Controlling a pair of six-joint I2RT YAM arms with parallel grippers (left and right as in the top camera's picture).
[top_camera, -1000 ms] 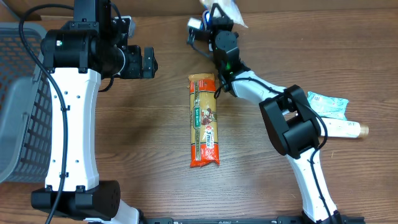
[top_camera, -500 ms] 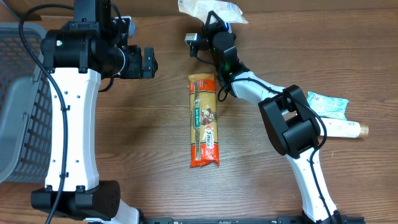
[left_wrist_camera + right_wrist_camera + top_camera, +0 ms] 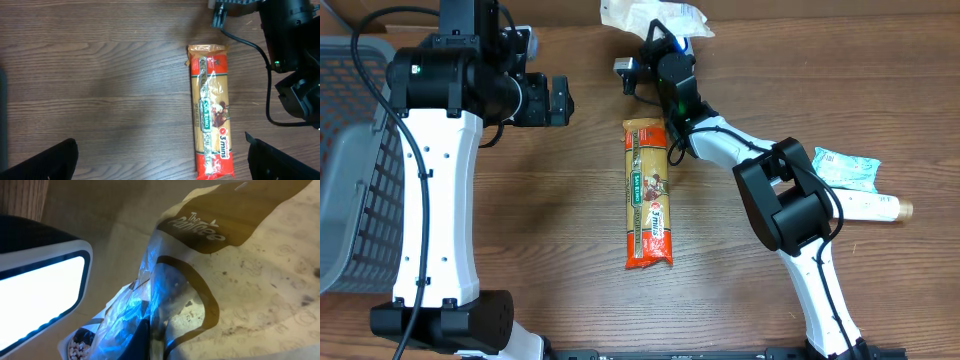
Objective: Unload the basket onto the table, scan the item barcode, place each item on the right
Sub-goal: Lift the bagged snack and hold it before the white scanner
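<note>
Right gripper [image 3: 657, 38] is shut tight on a crinkly clear bag [image 3: 655, 14], pinching the film right at the far edge of the table [image 3: 520, 220], top centre from overhead. On the right wrist camera the bag fills a little over half the frame: pale plastic with a brown band, the words "The Pantree" printed on it, and a blue glow across its folds. A lit white panel [image 3: 37, 295] with a dark rounded frame sits just left of the bag, close up. No barcode can be picked out on the bag from any view. Over to the left gripper [image 3: 556, 100] – jaws spread wide, holding nothing, hanging above bare wood at the upper left of the table. Its wrist camera shows the two dark fingers [image 3: 45, 162] parted at the bottom corners of the frame, looking down on a long orange spaghetti pack [image 3: 648, 195]. That pack lies flat mid-table, lengthwise towards the robot, between the two arms and touched by neither gripper. A grey wire basket [image 3: 345, 150] stands at the left edge. Out on the right, a teal packet [image 3: 848, 168] lies just beside a white tube [image 3: 868, 207] – both partly hidden behind the right arm.
</note>
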